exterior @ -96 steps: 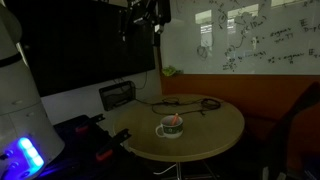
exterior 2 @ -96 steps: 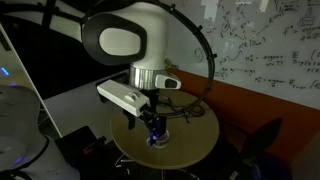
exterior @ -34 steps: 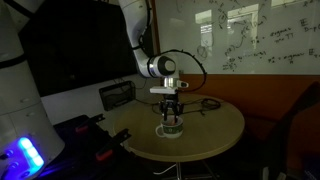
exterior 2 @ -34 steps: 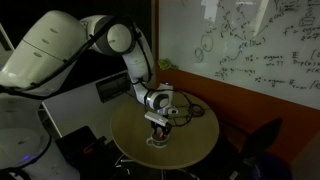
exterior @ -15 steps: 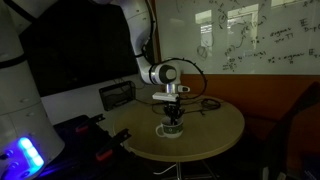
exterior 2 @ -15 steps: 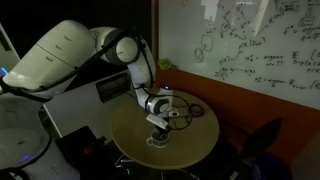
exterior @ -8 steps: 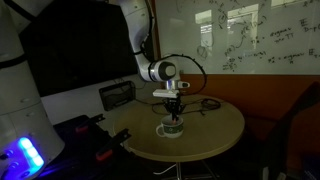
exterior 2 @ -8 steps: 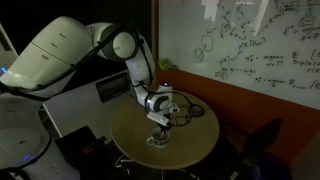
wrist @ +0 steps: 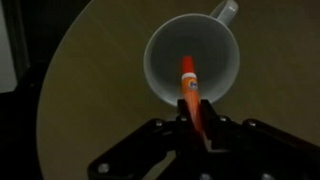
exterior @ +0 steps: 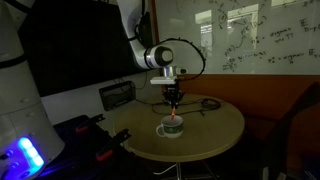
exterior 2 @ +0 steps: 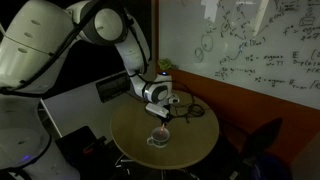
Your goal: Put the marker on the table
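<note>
In the wrist view my gripper [wrist: 196,131] is shut on the marker [wrist: 189,92], a thin red-orange pen whose free end points down over the mouth of a white cup [wrist: 160,70]. The cup stands on the round tan table [wrist: 90,110]. In both exterior views the gripper [exterior: 174,101] [exterior 2: 160,116] hangs a short way above the cup [exterior: 170,130] [exterior 2: 157,139], near the middle of the table [exterior: 215,128] [exterior 2: 190,145]. The marker [exterior: 175,114] shows as a faint red sliver under the fingers and is clear of the cup.
A coiled black cable [exterior: 200,102] lies on the table's far side. A black box [exterior: 118,95] sits beside the table. A whiteboard [exterior: 250,40] covers the wall behind. A blue light [exterior: 28,153] glows at the robot's base.
The gripper has risen from down at the cup to a short way above it, and the marker has come up out of the cup with it.
</note>
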Robot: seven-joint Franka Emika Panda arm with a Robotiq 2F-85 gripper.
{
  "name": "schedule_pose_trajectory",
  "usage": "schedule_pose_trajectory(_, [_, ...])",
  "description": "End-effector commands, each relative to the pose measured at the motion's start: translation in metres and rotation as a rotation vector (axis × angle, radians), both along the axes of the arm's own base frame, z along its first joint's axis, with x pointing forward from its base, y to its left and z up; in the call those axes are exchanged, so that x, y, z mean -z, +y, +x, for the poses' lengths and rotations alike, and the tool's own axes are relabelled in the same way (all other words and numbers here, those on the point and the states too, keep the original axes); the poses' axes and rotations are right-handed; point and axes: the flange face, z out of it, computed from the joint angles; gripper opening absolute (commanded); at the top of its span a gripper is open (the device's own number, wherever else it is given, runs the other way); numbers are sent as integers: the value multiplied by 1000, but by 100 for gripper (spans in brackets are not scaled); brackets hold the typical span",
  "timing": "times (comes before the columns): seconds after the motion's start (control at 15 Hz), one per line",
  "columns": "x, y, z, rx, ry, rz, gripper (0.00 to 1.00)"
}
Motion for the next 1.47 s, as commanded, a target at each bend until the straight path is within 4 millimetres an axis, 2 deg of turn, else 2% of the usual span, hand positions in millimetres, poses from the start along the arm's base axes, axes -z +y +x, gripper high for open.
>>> schedule_pose_trajectory(0.0, [-29,6,-11,-6,-9,38,5])
schedule_pose_trajectory(0.13, [-36,22,-10,30,13,88,5])
schedule_pose_trajectory(0.4, [-21,70,-8,78,180,180,5])
schedule_pose_trajectory(0.6, [0,100,-1,91,230,154,5])
schedule_pose_trajectory(0.93, [51,147,15,107,258,107,5])
schedule_pose_trajectory(1.13, [80,159,25,130,275,76,5])
schedule_pose_trajectory(1.4, [106,157,38,127,274,63,5])
